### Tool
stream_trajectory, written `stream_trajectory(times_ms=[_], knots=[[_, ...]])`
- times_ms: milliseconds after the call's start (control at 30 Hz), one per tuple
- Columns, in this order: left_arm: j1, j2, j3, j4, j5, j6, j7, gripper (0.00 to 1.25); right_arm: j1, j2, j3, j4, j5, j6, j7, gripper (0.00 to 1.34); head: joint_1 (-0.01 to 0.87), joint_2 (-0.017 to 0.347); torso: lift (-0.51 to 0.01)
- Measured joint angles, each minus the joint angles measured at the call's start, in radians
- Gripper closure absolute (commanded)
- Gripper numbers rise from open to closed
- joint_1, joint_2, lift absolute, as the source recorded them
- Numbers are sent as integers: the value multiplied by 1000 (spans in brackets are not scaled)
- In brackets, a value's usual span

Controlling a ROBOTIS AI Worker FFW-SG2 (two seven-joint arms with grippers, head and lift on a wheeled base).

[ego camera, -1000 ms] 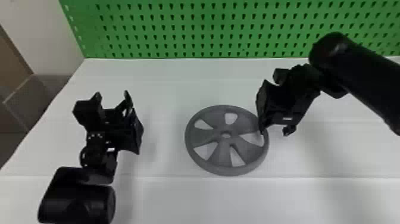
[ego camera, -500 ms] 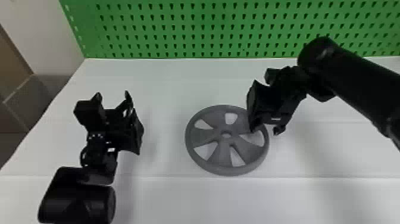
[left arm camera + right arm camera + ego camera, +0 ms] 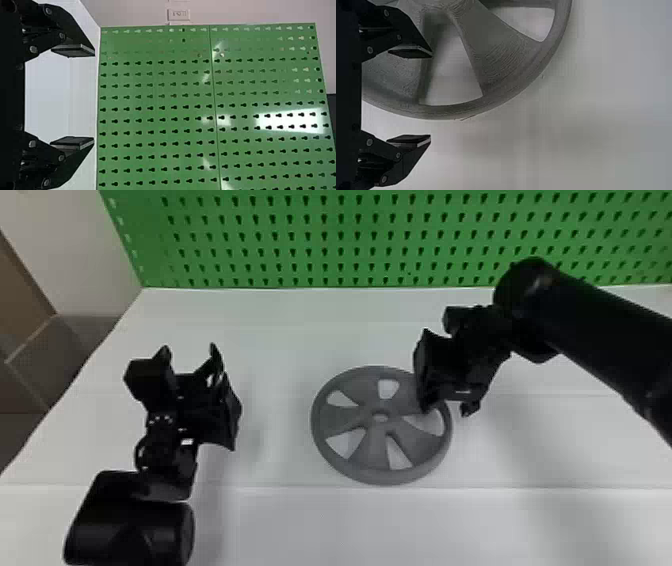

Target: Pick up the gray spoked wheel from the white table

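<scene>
Wheel (image 3: 372, 452) flat on the worktop (image 3: 300, 530), well in from the back edge.
Your right gripper (image 3: 430, 97) is nearer, fingers apart, one over the wheel, the other outside its rim; the hub lies toward the top edge of its wrist view. Round, it has no long axis, so straddling that rim should decide your descent.

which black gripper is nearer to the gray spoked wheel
Right. The right black gripper is over the right side of the wheel; the left black gripper is off to its left.
</scene>
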Motion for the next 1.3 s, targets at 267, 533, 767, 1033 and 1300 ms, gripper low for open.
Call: stream_trajectory(times_ms=[267, 533, 767, 1033, 1300], knots=[[0, 0, 0, 0, -1, 0, 0, 464, -3, -3, 15, 5, 2, -7, 0, 82, 779, 77, -78], [0, 0, -1, 0, -1, 0, 0, 464, -4, -4, 22, 7, 2, -13, 0, 107, 779, 77, -78], [0, 0, -1, 0, -1, 0, 0, 464, -4, -4, 29, 10, -3, -15, 0, 107, 779, 77, -78], [-2, 0, -2, 0, -2, 0, 0, 466, 2, -3, 33, 26, -22, -20, 0, 107, 779, 77, -78], [-5, 0, -3, 0, -2, 0, 1, 466, 27, 8, 23, 34, -20, -50, 0, 108, 779, 77, -78]])
